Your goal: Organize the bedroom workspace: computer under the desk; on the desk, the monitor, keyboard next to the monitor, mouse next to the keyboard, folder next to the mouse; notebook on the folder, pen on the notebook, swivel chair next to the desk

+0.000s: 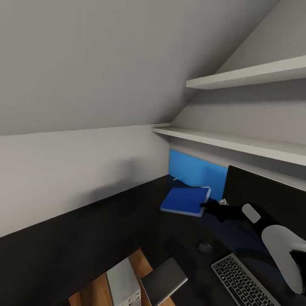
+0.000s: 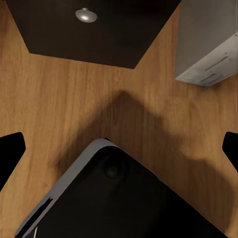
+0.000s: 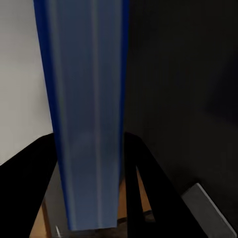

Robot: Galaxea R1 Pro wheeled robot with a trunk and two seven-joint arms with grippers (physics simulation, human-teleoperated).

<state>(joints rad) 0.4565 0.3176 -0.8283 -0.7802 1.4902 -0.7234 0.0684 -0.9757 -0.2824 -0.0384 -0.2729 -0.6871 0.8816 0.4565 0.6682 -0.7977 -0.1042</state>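
Note:
The bright-blue folder [image 1: 185, 200] is low over the black desk [image 1: 97, 229] near its back corner, in front of the blue back panel [image 1: 195, 172]. My right gripper [image 1: 208, 207] is shut on the folder's right edge. In the right wrist view the folder [image 3: 84, 114] runs between the black fingers [image 3: 148, 188]. The monitor [image 1: 265, 195] stands at the right, with the keyboard [image 1: 242, 280] in front of it and the mouse [image 1: 205, 246] to the keyboard's left. The grey computer [image 1: 123, 285] stands on the floor under the desk. My left gripper [image 2: 119, 148] hangs open above the floor.
Two white wall shelves [image 1: 238, 142] jut out above the monitor under a sloping ceiling. A flat dark slab with a pale rim [image 1: 163, 280] sits by the desk's front edge beside the computer [image 2: 208, 44]. Wooden floor [image 2: 74, 94] shows below.

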